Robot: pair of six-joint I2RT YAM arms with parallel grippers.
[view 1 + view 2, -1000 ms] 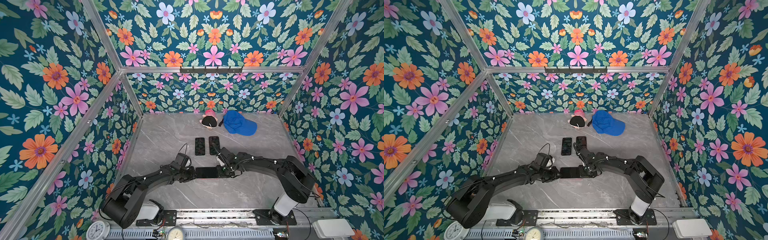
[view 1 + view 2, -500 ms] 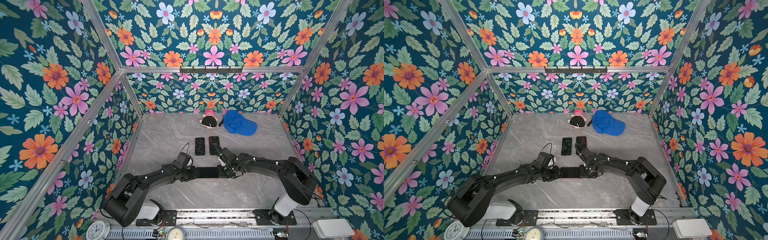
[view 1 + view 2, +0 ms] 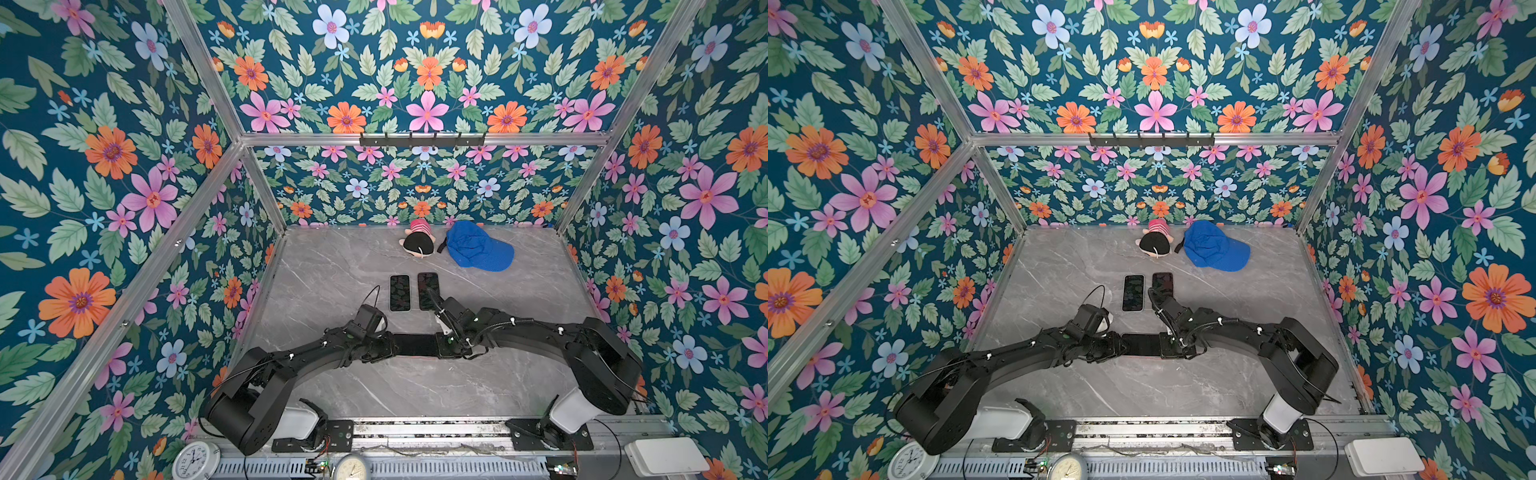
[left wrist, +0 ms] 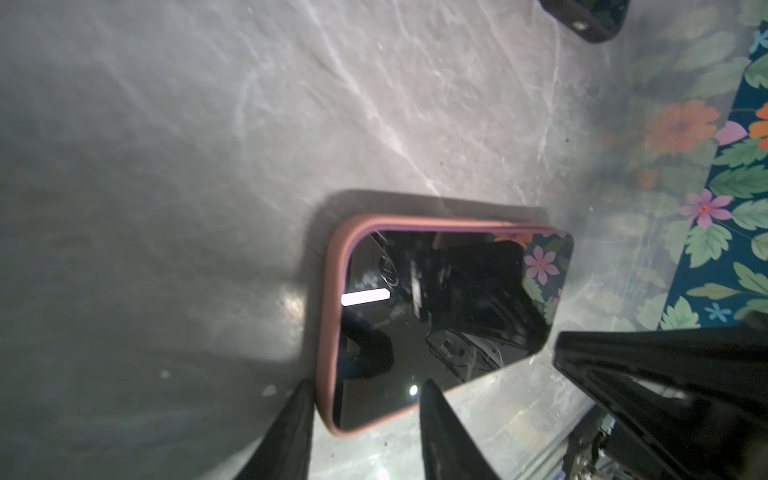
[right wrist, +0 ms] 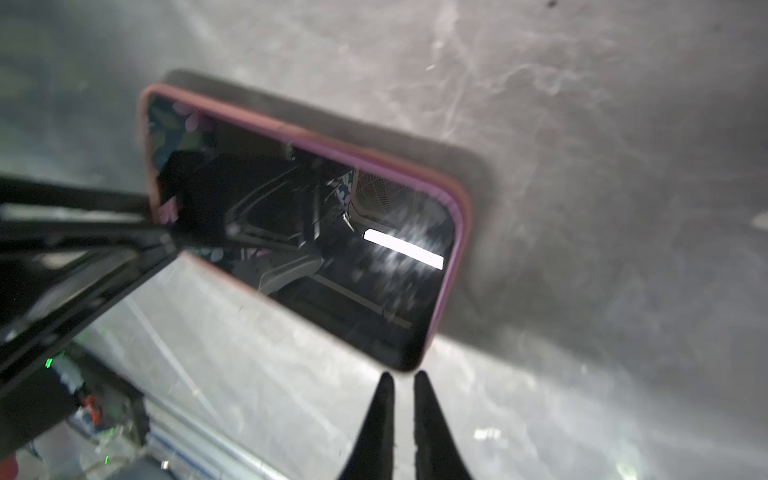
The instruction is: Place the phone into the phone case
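Pink rubber rim of the case (image 4: 328,311) surrounds the phone (image 4: 436,311) except at the corner by the right gripper, which shows bare and black, so the phone is not fully seated. The pair lies flat, screen up, on the table (image 3: 415,390), near its front middle. Its long axis runs across both top views, in line between the two grippers, one short end toward each. Left gripper (image 4: 365,382) stands open, straddling the rim at its short end: one finger outside the case, one above the glass, gripping nothing. Right gripper (image 5: 403,376) is almost closed and empty, tips just beside a corner of the opposite end. Neither arm is clearly nearer. Any retreat runs outward along that axis. Compared with one second earlier, phone and case lie in the same spot, and the left jaws stand wider
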